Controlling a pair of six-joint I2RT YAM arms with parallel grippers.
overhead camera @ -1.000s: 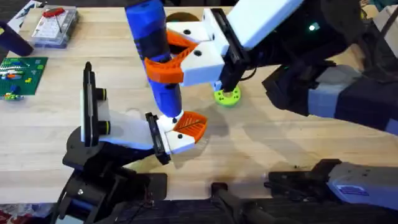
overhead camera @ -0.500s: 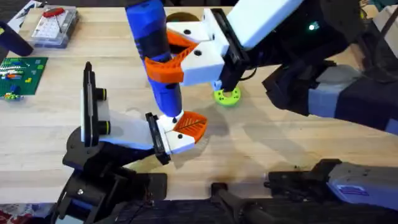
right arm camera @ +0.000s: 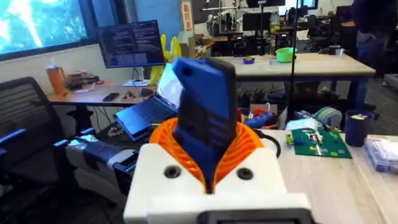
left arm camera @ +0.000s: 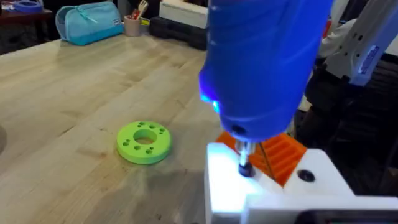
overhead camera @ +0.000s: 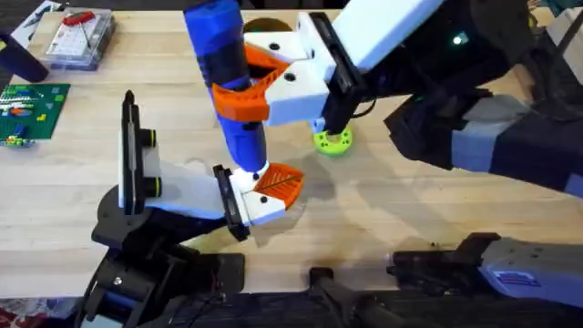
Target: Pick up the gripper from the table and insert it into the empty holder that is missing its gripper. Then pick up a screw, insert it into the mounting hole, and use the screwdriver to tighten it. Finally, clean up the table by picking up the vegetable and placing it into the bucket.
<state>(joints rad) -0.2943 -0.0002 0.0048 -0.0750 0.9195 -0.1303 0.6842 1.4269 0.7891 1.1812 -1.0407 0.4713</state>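
Right pincer (overhead camera: pixel 260 87), white with orange ribbed pads, is clamped around the blue screwdriver (overhead camera: pixel 223 68) at about mid-body, upper centre of the overhead frame. Screwdriver stands near upright, long axis running from top of frame down to its thin bit, which lands at frame centre on the white left pincer with orange ribbing (overhead camera: pixel 269 187). In the left wrist view the bit tip (left arm camera: pixel 244 163) sits right on the top face of that white pincer, just beside a dark hole (left arm camera: pixel 305 176); probably seated on a screw head, but the blue body hides too much to be sure. A blue light glows on the screwdriver's lower edge there.

Relation that matters: the bit is directly above the left pincer, axis straight down into it, so the coming move is a press-and-turn along that same line, no sideways shift. Right arm is the one on the tool; left arm's own pincer is shut.

Green round disc with holes (overhead camera: pixel 333 140) lies flat on the worktop (overhead camera: pixel 383 219), just right of the screwdriver, apart from it
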